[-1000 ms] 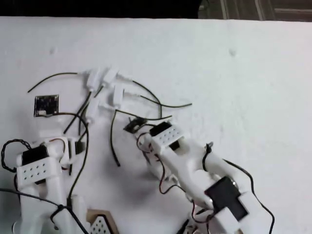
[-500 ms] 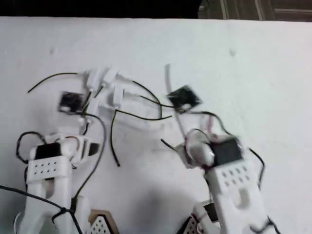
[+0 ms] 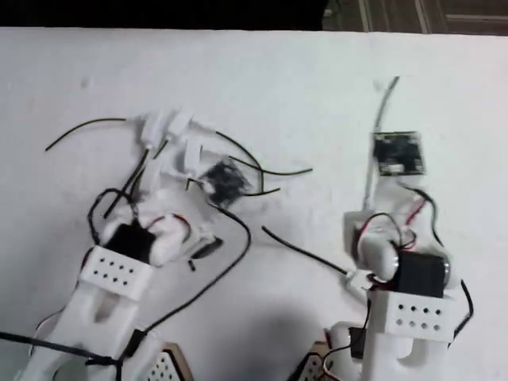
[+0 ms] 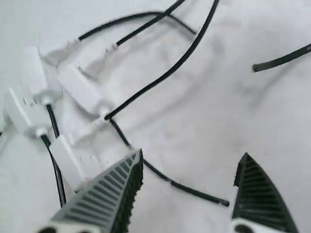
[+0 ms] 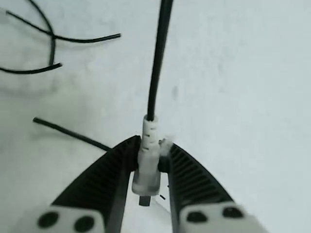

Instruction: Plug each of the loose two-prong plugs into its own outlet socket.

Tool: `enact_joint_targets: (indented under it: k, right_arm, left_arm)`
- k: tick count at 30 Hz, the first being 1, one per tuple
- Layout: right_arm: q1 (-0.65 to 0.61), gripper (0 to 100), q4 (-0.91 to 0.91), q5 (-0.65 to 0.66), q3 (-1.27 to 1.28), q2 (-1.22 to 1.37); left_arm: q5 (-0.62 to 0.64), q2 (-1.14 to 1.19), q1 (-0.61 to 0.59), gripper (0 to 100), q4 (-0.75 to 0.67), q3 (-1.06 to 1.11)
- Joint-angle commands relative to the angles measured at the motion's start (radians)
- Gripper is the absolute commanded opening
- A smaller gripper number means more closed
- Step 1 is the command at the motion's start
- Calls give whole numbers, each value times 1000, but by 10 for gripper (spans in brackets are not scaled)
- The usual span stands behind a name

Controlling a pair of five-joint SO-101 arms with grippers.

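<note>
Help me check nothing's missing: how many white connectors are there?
5. Four connectors cluster before the left gripper; one connector sits clamped in the right gripper. Others may be hidden under the left arm.

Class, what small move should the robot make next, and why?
Probably move the left gripper over toward the right one, keeping the plug clear of the white connectors: the right gripper has its jaws shut on it, away from that pile, where the left gripper hangs open.

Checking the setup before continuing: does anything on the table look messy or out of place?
Yes. The white connectors and black cords lie heaped and crossing one another beside the open left gripper, so single plugs look hard to pick out.
</note>
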Motion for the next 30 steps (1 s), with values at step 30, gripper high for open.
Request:
enact_joint_targets:
  k: [30]
  right_arm:
    - [275, 17, -194, -11, 117, -5]
  left_arm:
    - [-270, 983, 475, 82, -110, -597]
